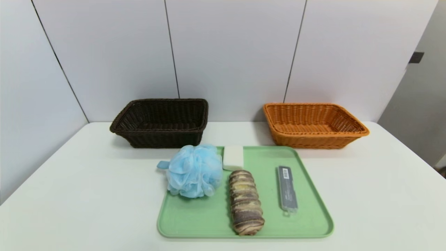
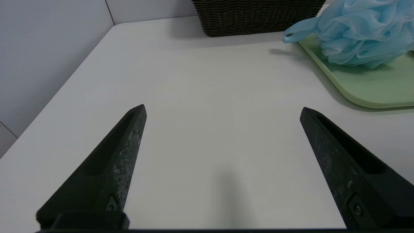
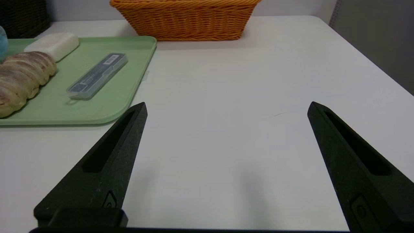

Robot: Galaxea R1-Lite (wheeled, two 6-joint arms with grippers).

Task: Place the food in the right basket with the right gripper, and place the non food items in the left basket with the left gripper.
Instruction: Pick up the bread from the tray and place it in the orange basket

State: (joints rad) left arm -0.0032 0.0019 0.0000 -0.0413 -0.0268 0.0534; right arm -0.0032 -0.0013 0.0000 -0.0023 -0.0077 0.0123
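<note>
Marbled loaf (image 1: 245, 202), blue bath pouf (image 1: 194, 170), soap bar (image 1: 233, 157) and grey case (image 1: 287, 188) all sit on the green tray (image 1: 310, 223). Dark basket (image 1: 160, 122) and orange basket (image 1: 313, 124) wait behind. Left gripper (image 2: 223, 111) and right gripper (image 3: 226, 108) hover over bare desk (image 1: 69, 195), fingers spread wide.

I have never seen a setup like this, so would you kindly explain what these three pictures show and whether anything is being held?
It is a two-armed robot at a white table. One picture looks down from its head; the other two look out from its wrists. The dark prongs are the left end effector and the right end effector, both open and empty. On a green tray lie a blue bath pouf, a white soap bar, a striped bread loaf and a grey case. Behind stand a dark basket and an orange basket.
</note>
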